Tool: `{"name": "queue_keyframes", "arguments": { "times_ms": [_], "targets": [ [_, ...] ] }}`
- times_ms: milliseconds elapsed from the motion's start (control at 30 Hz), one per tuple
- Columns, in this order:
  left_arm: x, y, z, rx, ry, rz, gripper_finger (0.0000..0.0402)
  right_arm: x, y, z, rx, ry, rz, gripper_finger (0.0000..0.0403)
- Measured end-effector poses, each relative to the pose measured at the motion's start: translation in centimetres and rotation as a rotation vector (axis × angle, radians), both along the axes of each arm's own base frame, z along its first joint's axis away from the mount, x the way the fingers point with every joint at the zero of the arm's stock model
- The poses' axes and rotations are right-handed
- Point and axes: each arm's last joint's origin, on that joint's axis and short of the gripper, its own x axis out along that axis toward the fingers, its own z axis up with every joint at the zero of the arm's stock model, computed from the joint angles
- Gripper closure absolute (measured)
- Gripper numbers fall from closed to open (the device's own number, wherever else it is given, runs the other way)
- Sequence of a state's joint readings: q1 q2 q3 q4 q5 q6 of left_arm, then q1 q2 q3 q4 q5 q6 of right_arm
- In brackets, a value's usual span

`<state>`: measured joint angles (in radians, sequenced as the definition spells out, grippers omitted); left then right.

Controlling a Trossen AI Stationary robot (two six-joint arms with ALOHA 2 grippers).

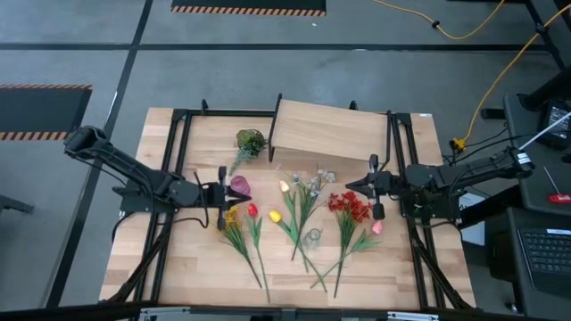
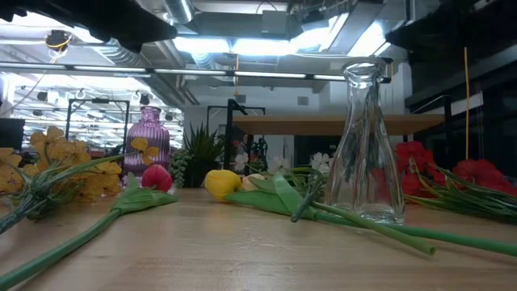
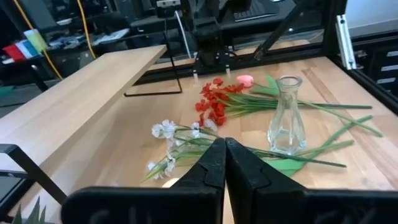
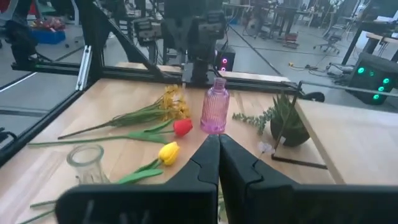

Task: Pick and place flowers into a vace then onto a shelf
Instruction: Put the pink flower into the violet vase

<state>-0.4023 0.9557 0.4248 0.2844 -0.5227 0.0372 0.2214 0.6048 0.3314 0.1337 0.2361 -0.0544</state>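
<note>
**Flowers all on the table, nothing in a vase yet**

Flowers lie loose across the front half of the table, stems pointing toward the near edge, and none of them stands in a vase or on the shelf. Nearest the front, the green stems fan out over bare wood. Just behind them, from the left arm's side to the right's, lie the yellow blooms, a red tulip bud, a yellow tulip bud, the white blossoms and the red clusters, with a pink bud beside them. The clear glass vase stands upright among the stems, empty in the low view. The purple vase stands a little farther back, just beside the left gripper, and it too holds nothing.

Both arms are moving at mid-table, facing each other. The left gripper's fingers are pressed together with nothing between them. The right gripper hangs near the red clusters, its fingers likewise closed on nothing.

Farther back sits a leafy green bunch, and to the right of it the shelf, whose board is bare.

By my reading the task is at its start: every stem has yet to be picked up and dropped into a vase, and a filled vase then has to be lifted onto the shelf.
</note>
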Motion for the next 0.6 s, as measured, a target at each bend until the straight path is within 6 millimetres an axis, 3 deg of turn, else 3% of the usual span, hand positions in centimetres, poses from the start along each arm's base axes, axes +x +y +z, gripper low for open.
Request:
{"name": "queue_keyframes", "arguments": {
  "times_ms": [300,600],
  "targets": [
    [0.7,-0.4,-0.6,0.005,0.002,0.005,0.04,2.0,2.2,1.1,0.136,0.193,0.016,0.04],
    [0.7,-0.4,-0.6,0.005,0.002,0.004,0.0396,3.4,7.0,1.0,0.232,0.344,-0.046,0.0401]
  ]
}}
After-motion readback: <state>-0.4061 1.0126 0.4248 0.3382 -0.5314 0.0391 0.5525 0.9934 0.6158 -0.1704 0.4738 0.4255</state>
